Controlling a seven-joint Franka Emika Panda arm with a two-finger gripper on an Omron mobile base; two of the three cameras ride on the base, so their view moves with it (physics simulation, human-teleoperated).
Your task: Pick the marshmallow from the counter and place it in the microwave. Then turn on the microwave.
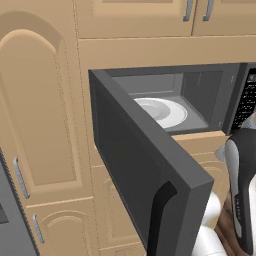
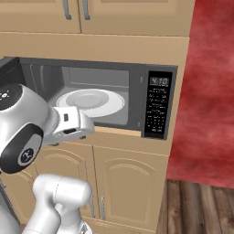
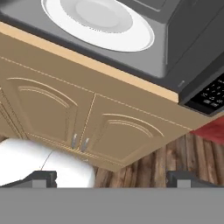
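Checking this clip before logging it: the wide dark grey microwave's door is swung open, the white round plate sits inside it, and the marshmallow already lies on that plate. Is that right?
Not quite. The wide dark grey microwave does have its door swung open, with the white round plate inside, but the plate is bare: the hand view shows no marshmallow on it. The open gripper holds nothing.
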